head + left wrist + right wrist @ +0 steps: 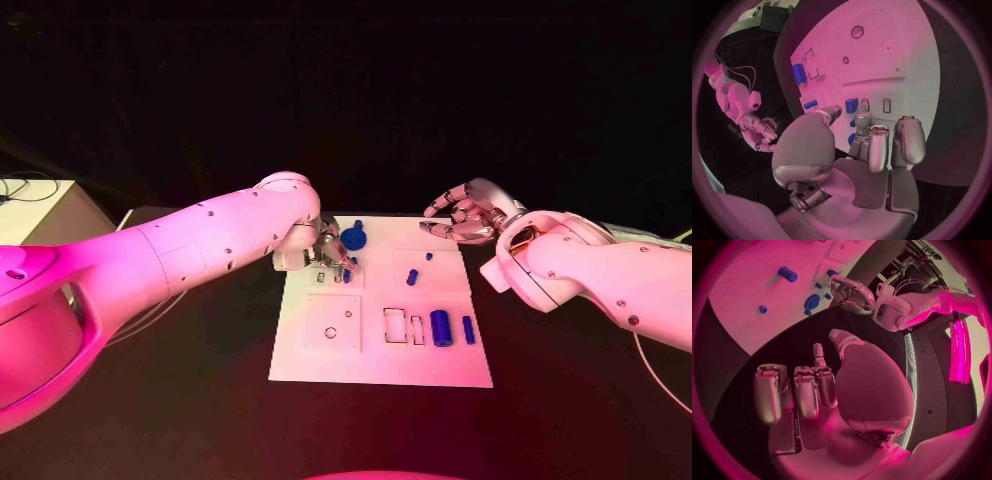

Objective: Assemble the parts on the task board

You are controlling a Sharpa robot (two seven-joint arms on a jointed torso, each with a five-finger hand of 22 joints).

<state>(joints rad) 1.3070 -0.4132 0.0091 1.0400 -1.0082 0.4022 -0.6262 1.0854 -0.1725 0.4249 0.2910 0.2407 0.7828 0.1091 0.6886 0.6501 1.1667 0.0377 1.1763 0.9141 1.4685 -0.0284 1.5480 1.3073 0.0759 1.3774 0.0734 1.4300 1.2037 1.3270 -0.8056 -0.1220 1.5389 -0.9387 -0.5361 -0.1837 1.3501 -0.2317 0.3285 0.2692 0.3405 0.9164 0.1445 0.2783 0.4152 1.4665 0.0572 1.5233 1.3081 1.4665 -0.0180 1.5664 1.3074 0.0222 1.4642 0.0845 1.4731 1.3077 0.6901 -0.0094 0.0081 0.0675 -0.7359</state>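
Left hand [320,250] poised over task board [378,366], small blue part [852,105] at fingertips; grasp cannot be confirmed. Right hand [469,213] closed, held clear beyond board edge, presumably for access.

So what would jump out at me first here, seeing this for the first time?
Probably the white task board in the middle of the black table, dotted with small blue parts such as the blue cylinder near its right side. Next, the two silver hands at its far end: the left hand reaches down among the parts at the far left corner, while the right hand hovers with curled fingers, holding nothing.
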